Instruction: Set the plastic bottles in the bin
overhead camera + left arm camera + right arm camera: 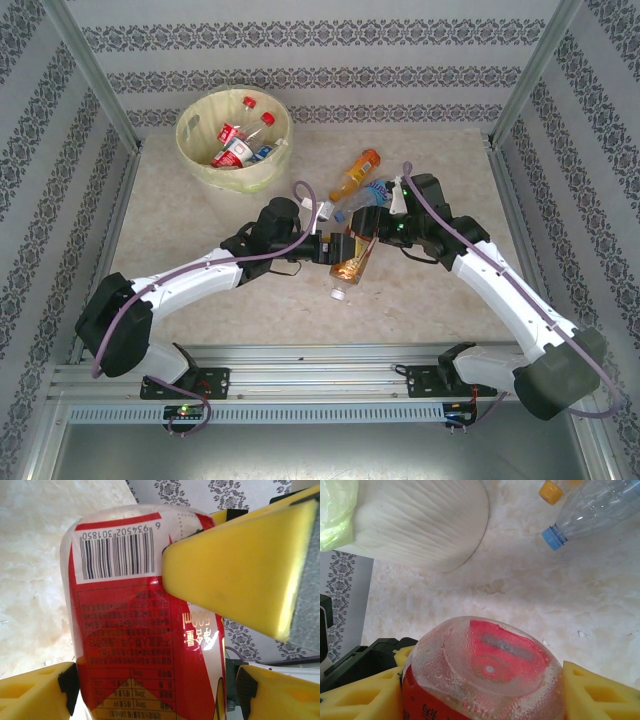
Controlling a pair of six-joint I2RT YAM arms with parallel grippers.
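Note:
A red-labelled plastic bottle hangs over the table's middle, white cap toward the near edge. Only my right gripper grips it. My left gripper comes from the left. In the left wrist view its open pads stand at the sides of the bottle, while a yellow finger of the other gripper presses on the label. My right gripper is shut on the bottle's clear base. The bin stands at the back left with several bottles inside. An orange bottle and a clear blue-labelled one lie behind the grippers.
The bin's cream wall rises at the top left of the right wrist view. A clear bottle with a blue cap and a yellow-capped one lie on the marbled tabletop. Patterned walls and metal posts enclose the table.

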